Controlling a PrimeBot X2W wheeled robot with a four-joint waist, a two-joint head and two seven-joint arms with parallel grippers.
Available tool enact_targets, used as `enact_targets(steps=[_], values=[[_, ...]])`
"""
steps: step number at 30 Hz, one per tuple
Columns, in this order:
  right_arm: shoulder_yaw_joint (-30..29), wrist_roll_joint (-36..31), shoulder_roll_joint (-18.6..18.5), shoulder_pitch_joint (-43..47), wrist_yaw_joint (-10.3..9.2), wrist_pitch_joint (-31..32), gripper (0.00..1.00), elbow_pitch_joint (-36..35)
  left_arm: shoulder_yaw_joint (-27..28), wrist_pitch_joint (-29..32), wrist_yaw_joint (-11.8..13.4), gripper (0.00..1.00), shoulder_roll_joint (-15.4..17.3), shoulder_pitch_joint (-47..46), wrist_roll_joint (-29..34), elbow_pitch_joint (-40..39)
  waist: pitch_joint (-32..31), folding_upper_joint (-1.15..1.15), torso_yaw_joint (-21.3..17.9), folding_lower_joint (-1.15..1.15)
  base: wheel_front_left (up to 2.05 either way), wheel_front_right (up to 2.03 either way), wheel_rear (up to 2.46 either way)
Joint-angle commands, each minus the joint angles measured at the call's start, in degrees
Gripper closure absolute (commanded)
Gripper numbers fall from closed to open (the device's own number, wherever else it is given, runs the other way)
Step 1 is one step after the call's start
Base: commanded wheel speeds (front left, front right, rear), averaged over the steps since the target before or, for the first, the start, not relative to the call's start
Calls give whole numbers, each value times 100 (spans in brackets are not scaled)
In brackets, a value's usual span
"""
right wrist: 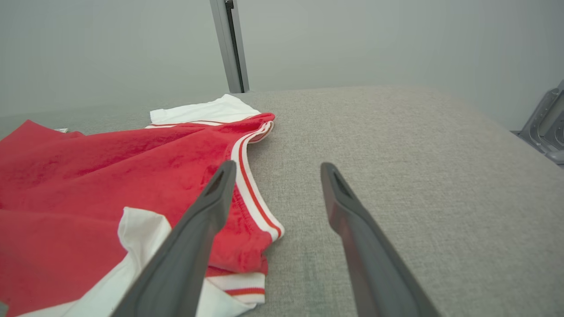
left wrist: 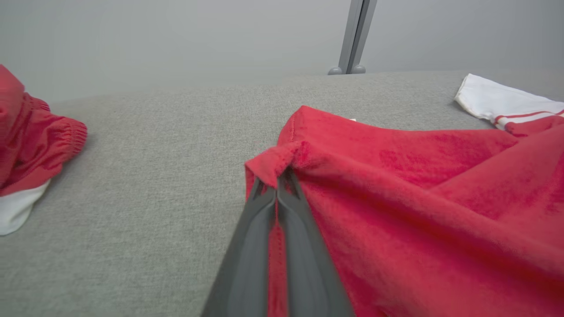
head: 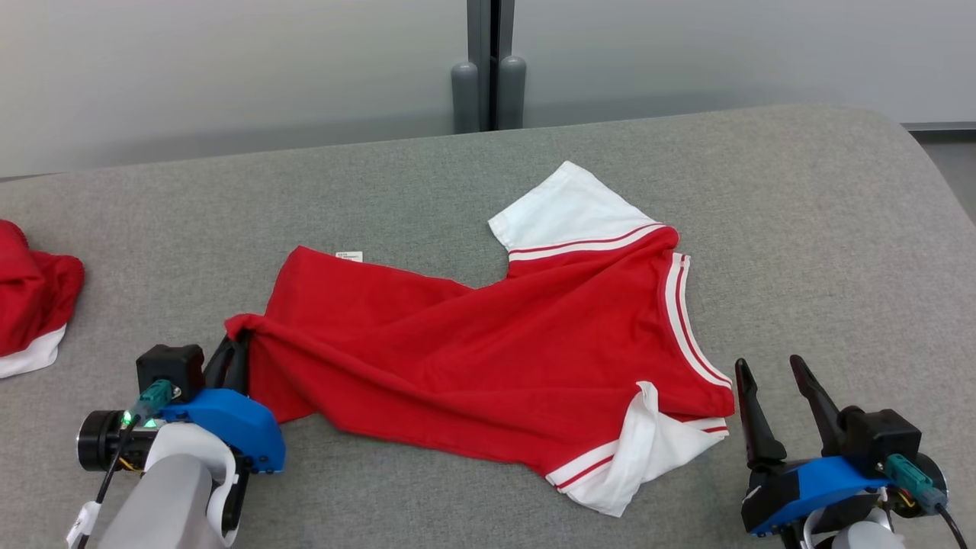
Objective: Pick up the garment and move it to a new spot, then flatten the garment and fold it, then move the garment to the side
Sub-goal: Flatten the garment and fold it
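Item: garment (head: 488, 358), red, with white sleeves and red-and-white striped trim.
Pose: spread sideways, creased, not flat.
Position: middle of the grey counter (head: 801, 229).
Left corner: bunched, pinched in the left claw (head: 235, 352).

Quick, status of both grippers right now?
Left gripper: shut on a bunched corner of the red shirt.
Right gripper: open, holding nothing, beside the shirt.

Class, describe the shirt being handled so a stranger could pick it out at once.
On the grey surface, the red shirt lies spread across the middle. Unlike the bunched red garment at the left edge, it has one corner in the left pincer.
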Motion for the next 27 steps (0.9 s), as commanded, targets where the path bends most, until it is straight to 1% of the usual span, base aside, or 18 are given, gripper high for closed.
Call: enact_targets(steps=[1,4,6,9,13,19,27], values=[[8,-20,0,-40,3,-21,0,23,34,-23,-14,0,35,-113,39,-7,-4,0,12,0,0,0,0],[-9,-14,8,20,2,-22,0,47,187,-25,13,0,-41,63,142,-153,-53,0,74,0,0,0,0],[-23,-11,10,74,3,-21,0,68,340,-25,45,0,-114,257,191,-404,-99,0,123,0,0,0,0],[-59,20,21,141,3,-22,0,82,502,-22,-38,0,-205,630,236,-736,-171,0,235,0,0,0,0],[-50,13,36,224,2,-21,0,96,531,-22,-101,0,-201,993,429,-997,-244,0,363,0,0,0,0],[29,23,55,186,3,-21,0,130,440,-23,-213,0,-295,1207,544,-843,-282,0,420,0,0,0,0],[81,24,57,81,3,-21,0,99,452,-23,-295,0,-418,996,506,-379,-128,0,215,0,0,0,0]])
